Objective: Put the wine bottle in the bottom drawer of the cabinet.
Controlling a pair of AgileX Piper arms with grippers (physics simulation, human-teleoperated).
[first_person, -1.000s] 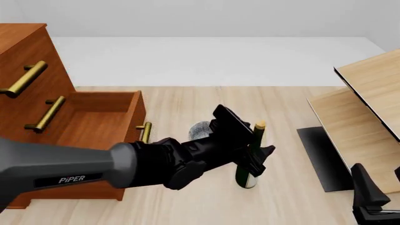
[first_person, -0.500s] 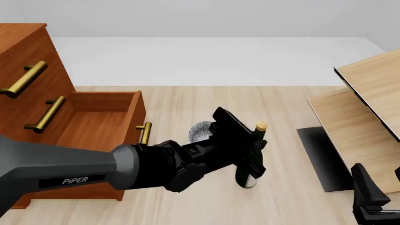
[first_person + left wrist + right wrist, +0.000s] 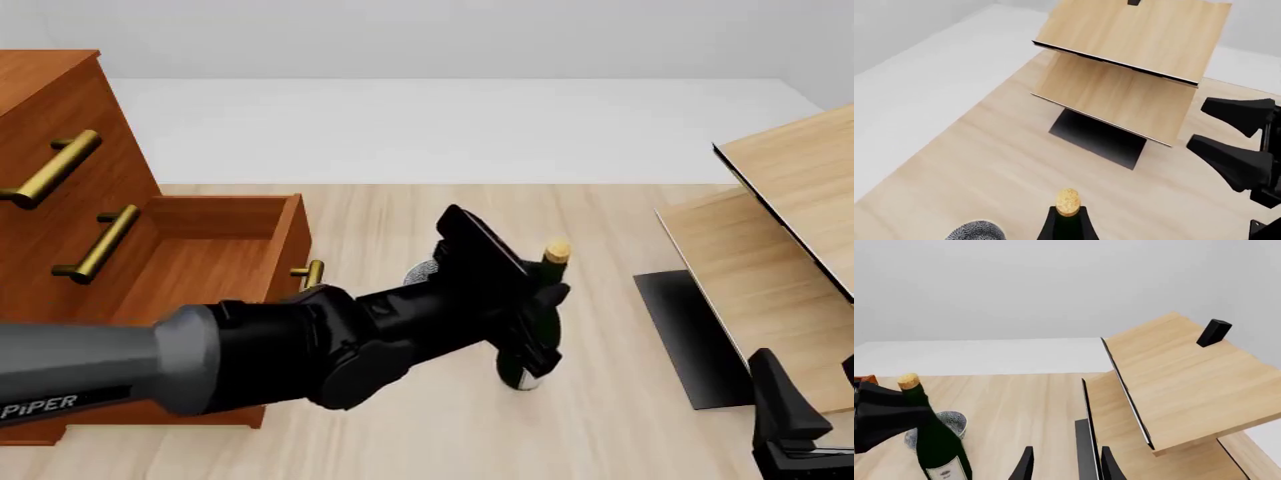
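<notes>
Slim dark green glass wine bottle (image 3: 530,330) with tan cork is held upright just above the desk, long axis vertical. Left end effector (image 3: 541,320) clamps its body. Open reddish-brown bottom drawer (image 3: 200,270) lies left. Right end effector (image 3: 1062,465), near right, gapes empty.
</notes>
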